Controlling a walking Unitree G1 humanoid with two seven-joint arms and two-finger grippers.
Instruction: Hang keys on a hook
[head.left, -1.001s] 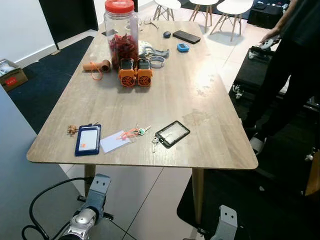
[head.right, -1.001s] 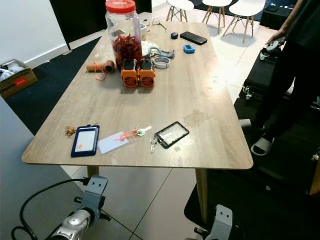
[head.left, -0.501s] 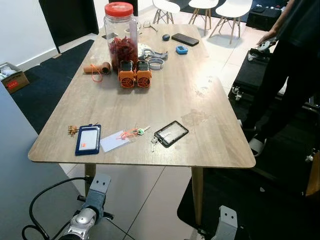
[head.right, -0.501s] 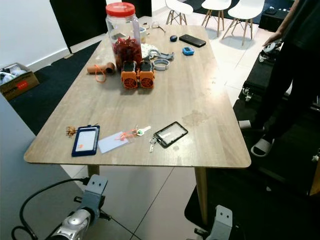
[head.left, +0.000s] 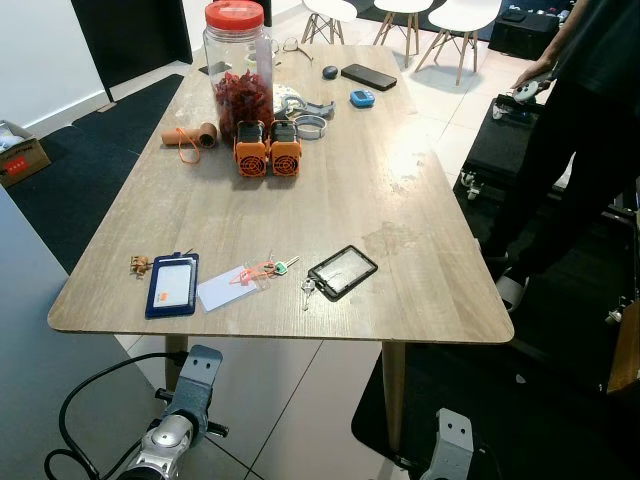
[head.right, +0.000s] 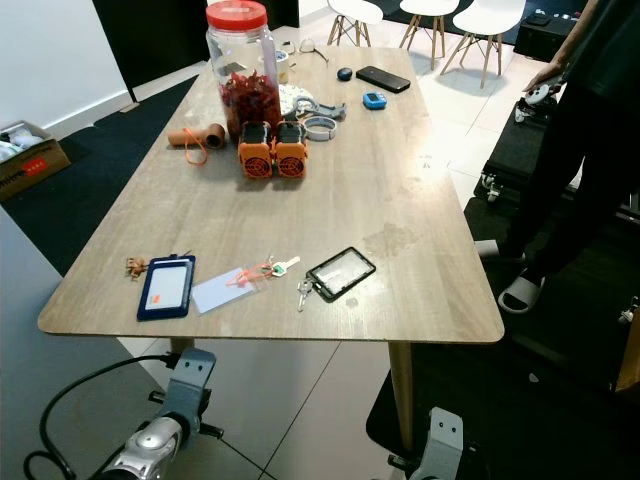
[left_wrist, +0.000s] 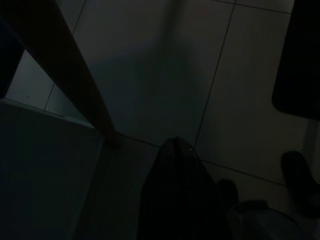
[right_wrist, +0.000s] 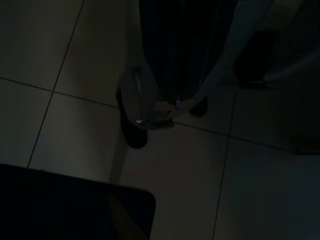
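Arms are hung idle below the wooden table (head.left: 400, 200); whether the left gripper (left_wrist: 175, 150) and right gripper (right_wrist: 172, 75) are parted cannot be told (both wrist views are dark). Keys (head.left: 308, 287) are laid near the front edge, touching a black card holder (head.left: 343, 271). Farther back, a red-lidded jar (head.left: 238, 62) is stood.

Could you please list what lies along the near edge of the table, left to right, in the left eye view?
Small brown trinket → dark blue card holder → white card → metal keys → black-framed clear card sleeve.
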